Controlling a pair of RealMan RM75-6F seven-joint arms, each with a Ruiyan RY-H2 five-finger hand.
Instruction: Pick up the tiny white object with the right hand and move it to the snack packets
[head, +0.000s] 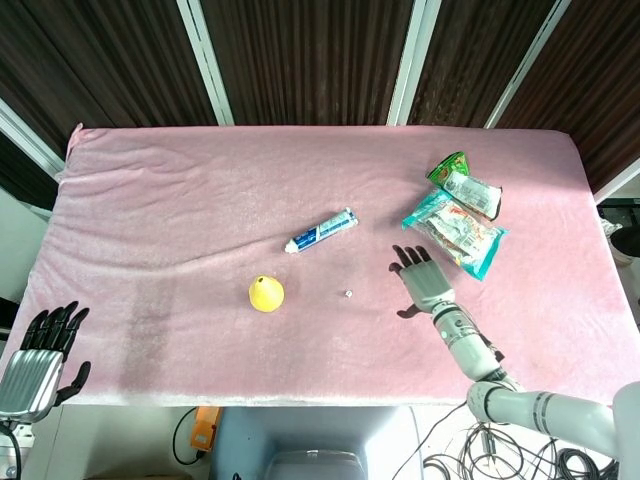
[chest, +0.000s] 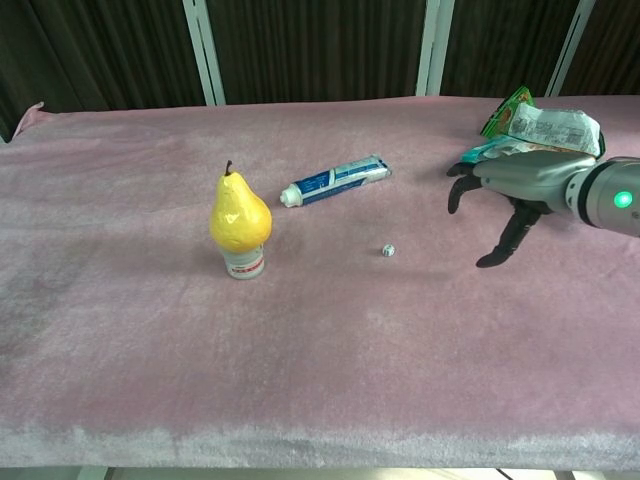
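Pink velvety cloth (head: 180, 220) covers the table, dark slatted wall panels (head: 300, 55) behind. Right hand (chest: 505, 190) hovers empty, fingers spread, between the snack packets (head: 458, 215) and the tiny white object (chest: 388, 250), which lies on the cloth near the toothpaste tube (chest: 335, 180). Left hand (head: 40, 355) empty, fingers apart, off the table's near-left corner.

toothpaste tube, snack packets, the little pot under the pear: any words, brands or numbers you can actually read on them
Toothpaste tube: blue and white print, too blurred to read.
Snack packets: printed writing and pictures, too small to read.
Small pot under the pear: a red band, no legible text.
Tiny white object: dark marks, unreadable.
No text can be quoted.
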